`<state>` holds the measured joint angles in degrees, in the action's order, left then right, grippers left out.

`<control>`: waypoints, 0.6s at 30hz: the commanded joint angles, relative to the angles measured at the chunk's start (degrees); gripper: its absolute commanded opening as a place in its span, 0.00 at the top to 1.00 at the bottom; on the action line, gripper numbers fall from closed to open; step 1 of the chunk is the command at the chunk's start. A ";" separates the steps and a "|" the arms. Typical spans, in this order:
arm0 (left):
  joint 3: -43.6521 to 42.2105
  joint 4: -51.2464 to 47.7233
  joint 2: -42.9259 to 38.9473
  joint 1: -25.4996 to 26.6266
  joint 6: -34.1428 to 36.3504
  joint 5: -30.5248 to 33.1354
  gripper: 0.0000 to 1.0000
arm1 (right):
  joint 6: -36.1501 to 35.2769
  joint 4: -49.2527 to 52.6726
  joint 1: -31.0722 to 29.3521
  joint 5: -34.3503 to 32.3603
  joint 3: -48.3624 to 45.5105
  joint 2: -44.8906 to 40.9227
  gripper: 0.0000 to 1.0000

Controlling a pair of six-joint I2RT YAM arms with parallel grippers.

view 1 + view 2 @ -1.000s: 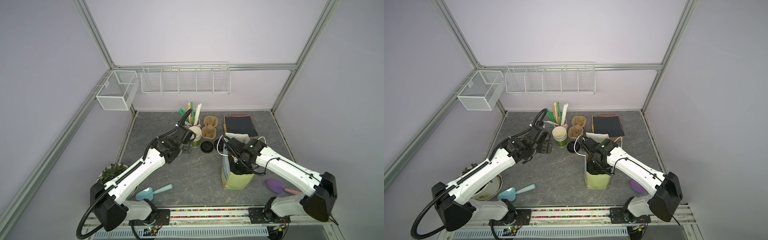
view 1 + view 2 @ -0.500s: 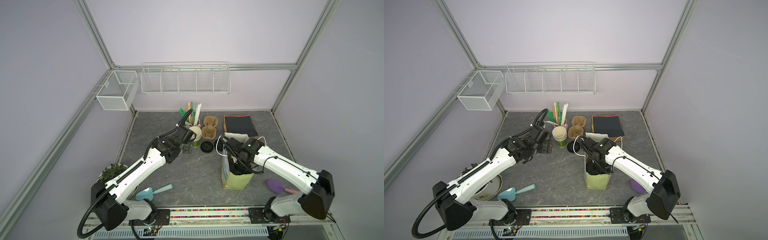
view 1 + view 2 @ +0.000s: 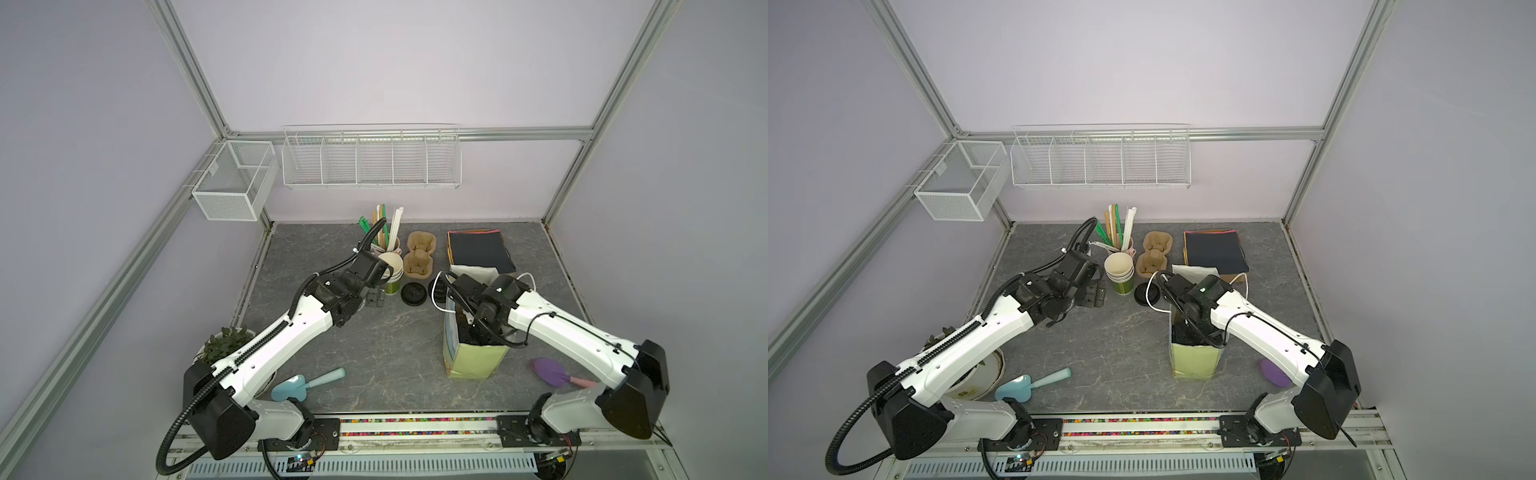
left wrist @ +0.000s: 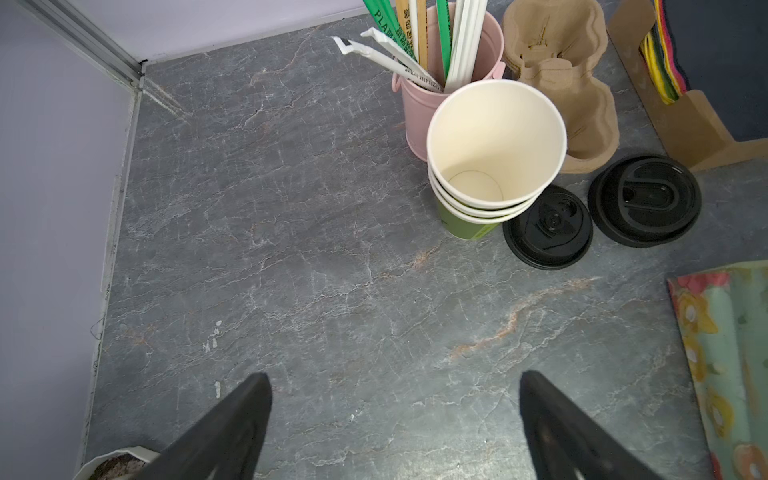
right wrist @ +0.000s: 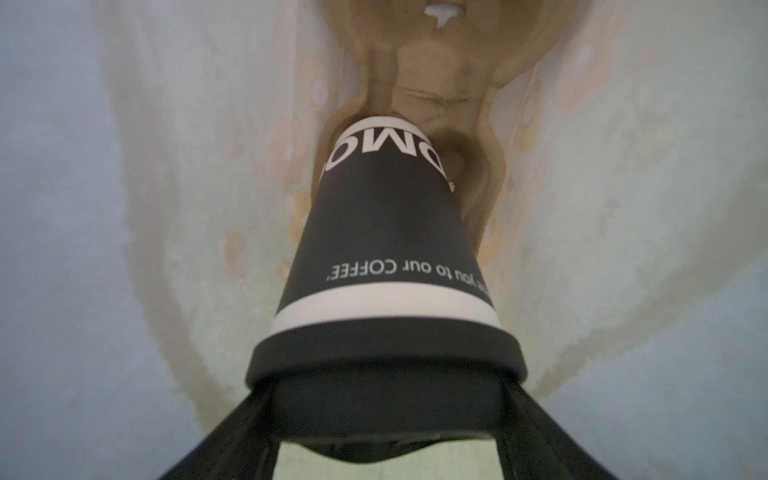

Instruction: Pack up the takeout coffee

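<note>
A grey stone-patterned table (image 3: 395,345) is seen from above, with two white robot arms reaching in from the near edge. A pale green paper bag (image 3: 473,361) stands upright right of centre, and the right arm (image 3: 561,332) is bent down into its open mouth, so the right gripper (image 5: 390,384) is hidden in both top views. From the right wrist camera, inside the bag, the takeout coffee cup (image 5: 382,232) is shown: dark with white lettering and capped with a black lid (image 5: 386,353). Its base is seated in a cup well of a brown cardboard carrier (image 5: 436,104) lying on the bag's floor, presumably so it is kept upright. The black fingers (image 5: 232,432) are set either side of the lid; whether they are clamped on it or just clear of it cannot be told. The left gripper (image 4: 395,376) is held over bare table on the far left, its fingers wide apart and empty, likely kept clear of the bag. Just to its right stand a stack of lidless cups (image 4: 494,145), two loose lids (image 4: 548,226) and a pink straw pot (image 4: 419,112), none of them being handled.
</note>
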<state>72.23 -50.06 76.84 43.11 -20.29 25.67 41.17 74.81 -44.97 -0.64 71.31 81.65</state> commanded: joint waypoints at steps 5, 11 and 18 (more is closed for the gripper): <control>2.04 -2.04 0.72 -0.22 0.87 0.70 0.06 | 1.02 -2.48 0.86 -6.47 -1.08 1.80 0.16; 2.10 -2.14 1.03 -0.23 0.87 0.70 0.06 | 0.70 -2.72 0.92 -6.17 -1.17 1.93 0.11; 2.12 -2.13 1.25 -0.22 0.95 0.65 0.06 | 0.33 -2.68 0.90 -5.51 -0.93 1.99 0.05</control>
<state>72.53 -50.46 77.30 43.11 -20.27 25.69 40.91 72.88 -44.66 -2.09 71.68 81.69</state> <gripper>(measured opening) 0.935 0.949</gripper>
